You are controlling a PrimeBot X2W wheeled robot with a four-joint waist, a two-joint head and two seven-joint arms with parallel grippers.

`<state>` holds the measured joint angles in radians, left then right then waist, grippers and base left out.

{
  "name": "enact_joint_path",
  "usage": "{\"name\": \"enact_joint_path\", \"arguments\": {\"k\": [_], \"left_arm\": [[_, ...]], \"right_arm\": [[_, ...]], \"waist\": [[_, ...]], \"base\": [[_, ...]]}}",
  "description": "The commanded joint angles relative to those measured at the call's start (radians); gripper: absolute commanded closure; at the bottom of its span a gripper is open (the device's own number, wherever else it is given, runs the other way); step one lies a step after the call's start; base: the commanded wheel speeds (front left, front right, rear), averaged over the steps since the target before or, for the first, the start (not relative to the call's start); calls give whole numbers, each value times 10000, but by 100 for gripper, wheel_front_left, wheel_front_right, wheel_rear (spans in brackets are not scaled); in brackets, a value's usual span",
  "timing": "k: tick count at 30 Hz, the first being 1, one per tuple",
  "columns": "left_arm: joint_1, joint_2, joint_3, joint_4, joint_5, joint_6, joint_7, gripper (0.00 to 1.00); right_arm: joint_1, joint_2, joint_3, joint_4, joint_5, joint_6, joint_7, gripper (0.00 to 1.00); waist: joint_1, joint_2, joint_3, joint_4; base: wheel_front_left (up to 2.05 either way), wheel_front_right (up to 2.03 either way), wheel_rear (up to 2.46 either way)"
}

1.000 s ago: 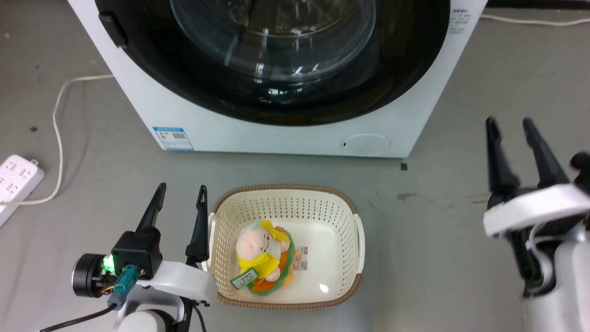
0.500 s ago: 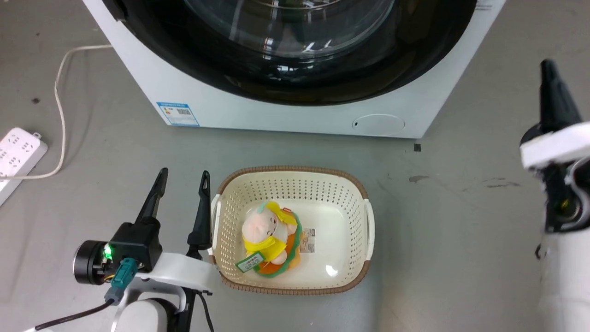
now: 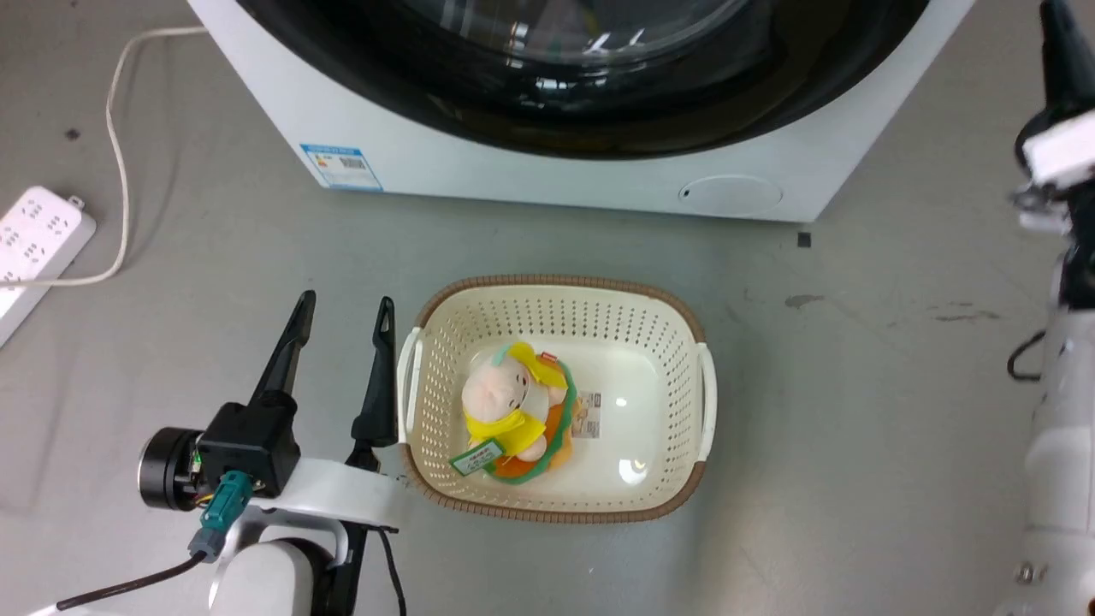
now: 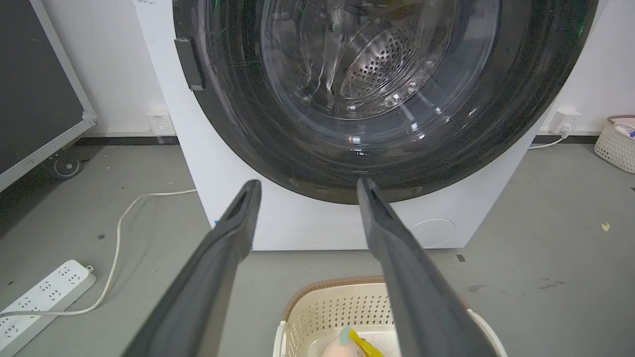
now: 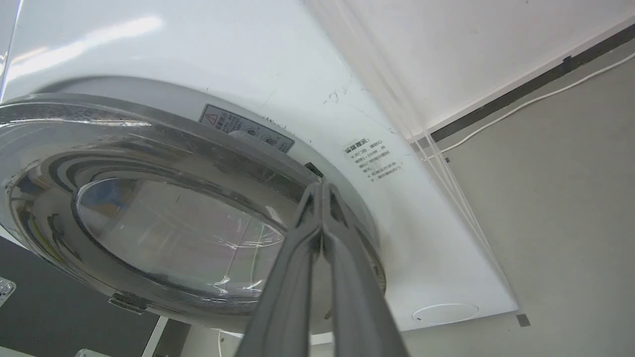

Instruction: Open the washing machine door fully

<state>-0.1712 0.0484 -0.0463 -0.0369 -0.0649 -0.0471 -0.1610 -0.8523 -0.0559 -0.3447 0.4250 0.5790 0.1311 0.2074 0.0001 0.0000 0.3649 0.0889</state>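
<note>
Since my right pincer (image 5: 321,191), fingers pressed together, has moved to the rim of the large round glossy black glass door (image 5: 149,223), prying should follow.

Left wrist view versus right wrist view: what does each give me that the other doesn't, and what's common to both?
Left wrist extras: the open left gripper, the basket, the power strip, and the steel drum through the glass. Right wrist extras: the shut right gripper, its tips close by the door rim, and printed labels on the washer front. Shared: the door, the white washer, its round filter cover, the grey floor.
</note>
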Motion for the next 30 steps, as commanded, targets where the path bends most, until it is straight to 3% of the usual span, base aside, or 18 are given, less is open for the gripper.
{"name": "enact_joint_path", "arguments": {"k": [1, 11, 30], "left_arm": [[-215, 11, 4, -60, -42, -42, -106, 0], [-502, 12, -48, -85, -128, -121, -315, 0], [-964, 16, -411, -97, -499, -99, -733, 0]], "right_arm": [[-420, -10, -133, 180, 161, -1, 90, 100], [-2345, 6, -995, 1393, 713, -2, 1197, 100], [-5630, -1026, -3386, 4542, 806, -3, 4649, 100]], "waist": [[-1, 0, 99, 53], [-1, 0, 733, 302], [-1, 0, 1620, 780]], "base": [[0, 0, 0], [0, 0, 0], [0, 0, 0]]}}
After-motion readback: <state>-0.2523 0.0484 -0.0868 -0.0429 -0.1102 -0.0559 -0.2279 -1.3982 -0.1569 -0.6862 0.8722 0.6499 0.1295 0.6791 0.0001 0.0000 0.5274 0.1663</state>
